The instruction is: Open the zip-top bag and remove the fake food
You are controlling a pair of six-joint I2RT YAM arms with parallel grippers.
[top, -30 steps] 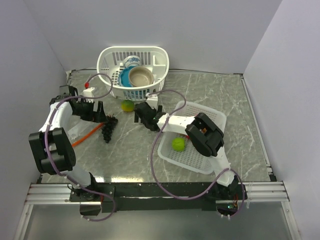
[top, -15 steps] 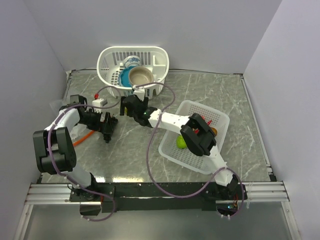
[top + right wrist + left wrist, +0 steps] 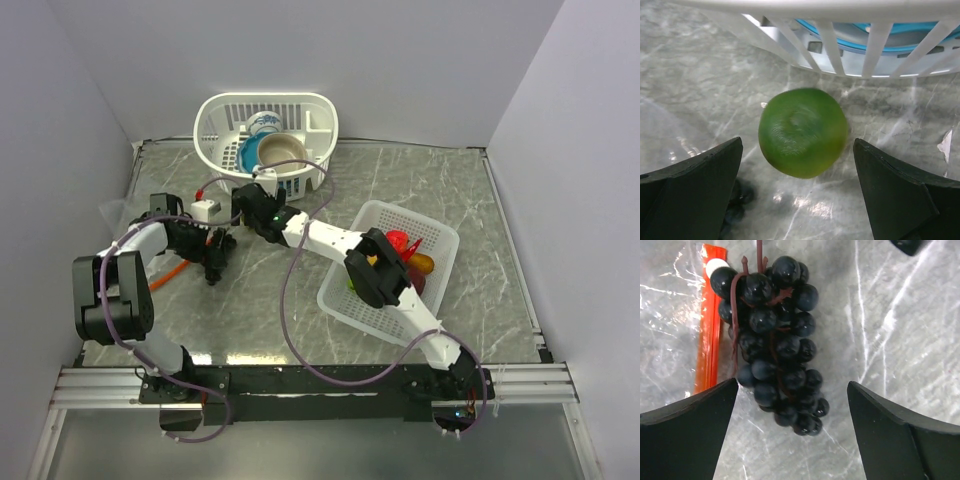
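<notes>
We see the left arm folded low, elbow near its base, forearm running right along the tabletop. Its tool stands wide over the dark grapes, one finger on either side of the bunch. The grapes lie against the orange-red zip strip of the zip-top bag. The right arm stretches far left above the rectangular basket. Its tool, also wide, hovers over the green lime, which sits on the tabletop just beside the oval basket.
</notes>
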